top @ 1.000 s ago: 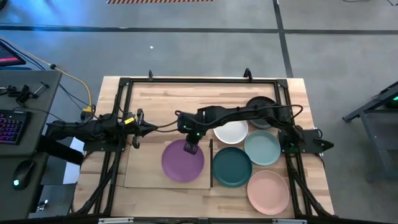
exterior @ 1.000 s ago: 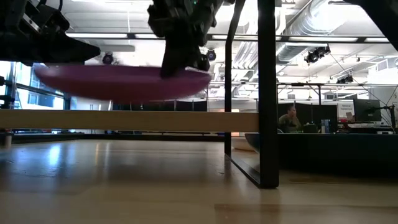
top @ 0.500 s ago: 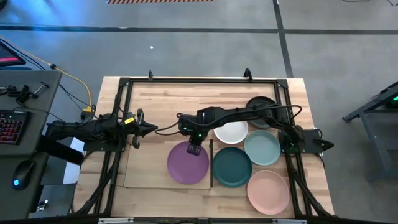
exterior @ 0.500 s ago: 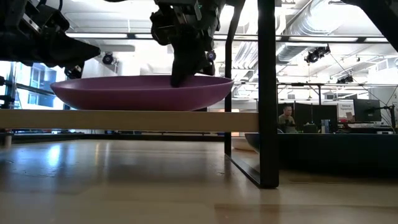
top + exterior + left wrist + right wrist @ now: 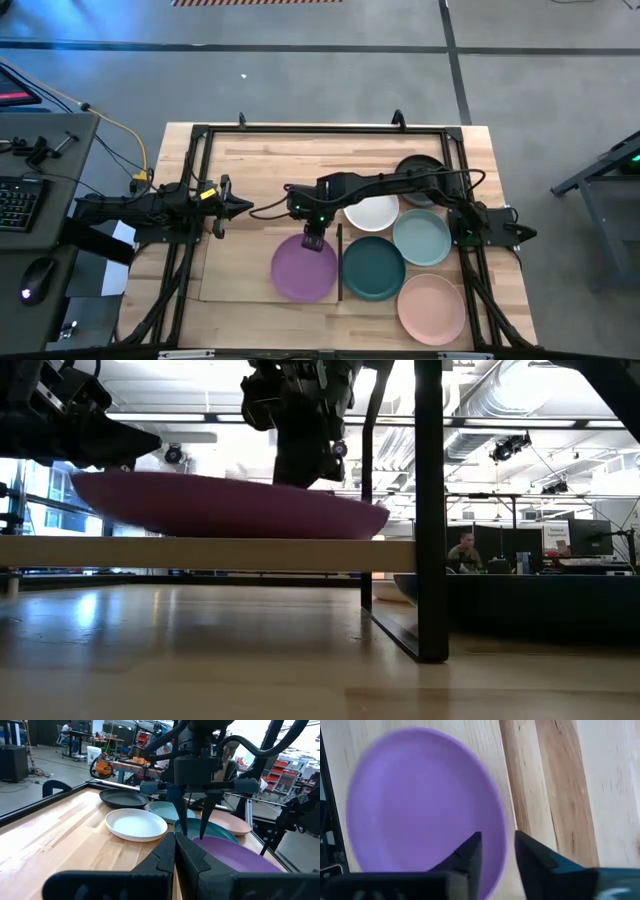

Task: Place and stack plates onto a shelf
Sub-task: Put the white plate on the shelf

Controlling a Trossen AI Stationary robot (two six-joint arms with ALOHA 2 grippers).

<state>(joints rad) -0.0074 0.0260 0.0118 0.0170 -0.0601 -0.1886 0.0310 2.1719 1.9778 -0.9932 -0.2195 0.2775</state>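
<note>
The purple plate (image 5: pixel 305 268) is over the right part of the pale shelf board (image 5: pixel 235 270), just left of the board's dark strip (image 5: pixel 339 262). In the low view the purple plate (image 5: pixel 220 510) is tilted, its right side lower, above the shelf's edge (image 5: pixel 200 553). My right gripper (image 5: pixel 312 243) reaches in from the right and is opening on the plate. My left gripper (image 5: pixel 245 208) hovers shut and empty left of it. The white (image 5: pixel 372 212), black (image 5: pixel 425 165), mint (image 5: pixel 421 238), teal (image 5: pixel 373 268) and pink (image 5: pixel 431 307) plates lie flat on the tabletop to the right. My right gripper (image 5: pixel 497 837) has the purple plate's far rim (image 5: pixel 502 827) between its two fingers, one over the plate's inside and one outside the rim. The fingers come from above, pointing down. The plate is tilted, right side low. The board's edge hides whether its underside touches the shelf.
A black metal frame runs around the tabletop, and one of its posts (image 5: pixel 430 510) stands right of the shelf. The five other plates crowd the table's right half. Bare shelf lies left of the purple plate. A desk with a keyboard (image 5: pixel 15 205) stands beyond the left edge.
My right gripper carried the purple plate a little toward the table's right and near edges and lowered it toward the shelf. The plate was level half a second ago and is now tipped, its right side lower.
</note>
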